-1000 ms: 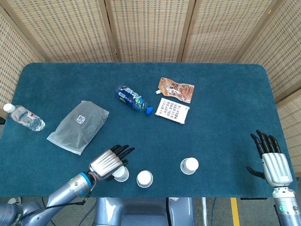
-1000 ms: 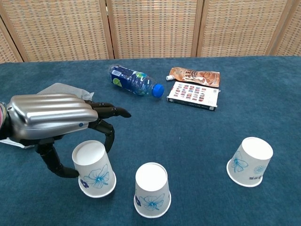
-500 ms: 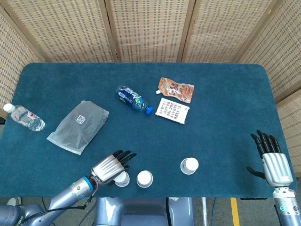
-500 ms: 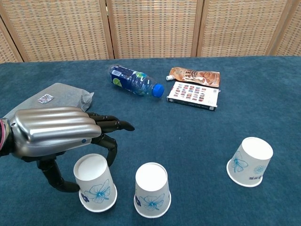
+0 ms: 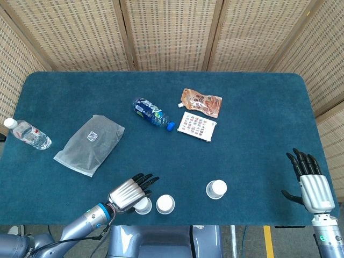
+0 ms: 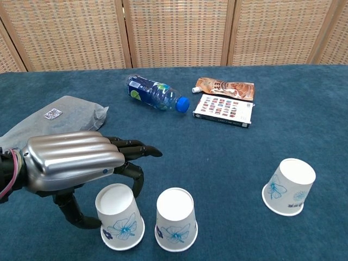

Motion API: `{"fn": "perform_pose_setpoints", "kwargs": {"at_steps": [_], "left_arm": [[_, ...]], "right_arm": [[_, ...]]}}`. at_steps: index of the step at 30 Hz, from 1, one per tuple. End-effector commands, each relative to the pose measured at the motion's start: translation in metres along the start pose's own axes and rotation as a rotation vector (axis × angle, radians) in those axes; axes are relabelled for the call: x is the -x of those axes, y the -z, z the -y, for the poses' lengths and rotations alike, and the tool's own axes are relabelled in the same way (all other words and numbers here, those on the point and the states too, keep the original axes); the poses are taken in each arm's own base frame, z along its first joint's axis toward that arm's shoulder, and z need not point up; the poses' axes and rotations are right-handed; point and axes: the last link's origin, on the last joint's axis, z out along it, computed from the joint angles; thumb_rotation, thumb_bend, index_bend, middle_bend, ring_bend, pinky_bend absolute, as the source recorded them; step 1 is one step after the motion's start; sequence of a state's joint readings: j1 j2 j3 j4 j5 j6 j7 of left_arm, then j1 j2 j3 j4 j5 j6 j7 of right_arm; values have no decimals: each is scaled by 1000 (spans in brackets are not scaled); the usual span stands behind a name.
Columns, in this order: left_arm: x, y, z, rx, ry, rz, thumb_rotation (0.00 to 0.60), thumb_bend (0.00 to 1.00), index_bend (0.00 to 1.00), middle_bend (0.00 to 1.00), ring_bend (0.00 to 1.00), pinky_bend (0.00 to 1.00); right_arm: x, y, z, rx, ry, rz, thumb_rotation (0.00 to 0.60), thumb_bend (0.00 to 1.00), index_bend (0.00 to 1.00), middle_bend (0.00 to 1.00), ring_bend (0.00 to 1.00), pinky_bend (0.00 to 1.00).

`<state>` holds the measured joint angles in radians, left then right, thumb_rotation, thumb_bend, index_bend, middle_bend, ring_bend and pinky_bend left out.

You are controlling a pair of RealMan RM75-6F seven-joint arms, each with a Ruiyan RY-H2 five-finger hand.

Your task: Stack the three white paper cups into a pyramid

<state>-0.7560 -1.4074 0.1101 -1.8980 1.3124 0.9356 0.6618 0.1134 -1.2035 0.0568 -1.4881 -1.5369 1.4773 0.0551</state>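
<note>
Three white paper cups with blue flowers stand upside down near the front edge of the table. My left hand (image 6: 76, 160) grips the leftmost cup (image 6: 120, 217), thumb on its left side and fingers curled behind it. That cup stands close beside the middle cup (image 6: 175, 220), with a narrow gap between them. The third cup (image 6: 289, 186) sits farther right. In the head view the left hand (image 5: 128, 192) covers part of the left cup (image 5: 143, 205). My right hand (image 5: 312, 188) hovers off the table's right front corner, fingers spread, holding nothing.
A blue water bottle (image 5: 152, 113) lies mid-table, with a brown pouch (image 5: 201, 102) and a printed flat pack (image 5: 196, 126) to its right. A clear plastic bag (image 5: 90, 143) lies at the left, and a small clear bottle (image 5: 29, 134) by the left edge.
My left hand has slid the leftmost cup to the right and nearer the front edge, closing most of the gap to the middle cup. The right hand has not moved.
</note>
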Motion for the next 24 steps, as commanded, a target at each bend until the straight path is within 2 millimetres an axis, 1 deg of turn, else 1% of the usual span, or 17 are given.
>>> {"fn": "perform_pose_setpoints", "kwargs": {"at_steps": [1, 8, 11, 18, 22, 24], "left_arm": [[1, 0, 0, 1, -3, 2, 600, 232, 329, 0, 0, 125], [-1, 3, 4, -10, -12, -4, 600, 228, 194, 0, 0, 105], [-6, 7, 6, -18, 0, -20, 600, 228, 186, 0, 0, 103], [-30, 30, 19, -79, 63, -123, 600, 229, 164, 0, 0, 103], [-42, 49, 35, -161, 77, -210, 600, 230, 162, 0, 0, 103], [-45, 64, 46, -232, 80, -251, 600, 231, 157, 0, 0, 103]], "right_arm": [[0, 0, 0, 1, -1, 0, 600, 136, 77, 0, 0, 68], [0, 0, 0, -3, 0, 0, 600, 136, 77, 0, 0, 68], [0, 0, 1, -3, 1, -1, 600, 135, 77, 0, 0, 68], [1, 0, 1, -5, 3, 5, 600, 136, 77, 0, 0, 68], [2, 1, 3, -8, 7, 9, 600, 135, 77, 0, 0, 68], [3, 0, 3, -9, 9, 10, 600, 135, 77, 0, 0, 68]]}}
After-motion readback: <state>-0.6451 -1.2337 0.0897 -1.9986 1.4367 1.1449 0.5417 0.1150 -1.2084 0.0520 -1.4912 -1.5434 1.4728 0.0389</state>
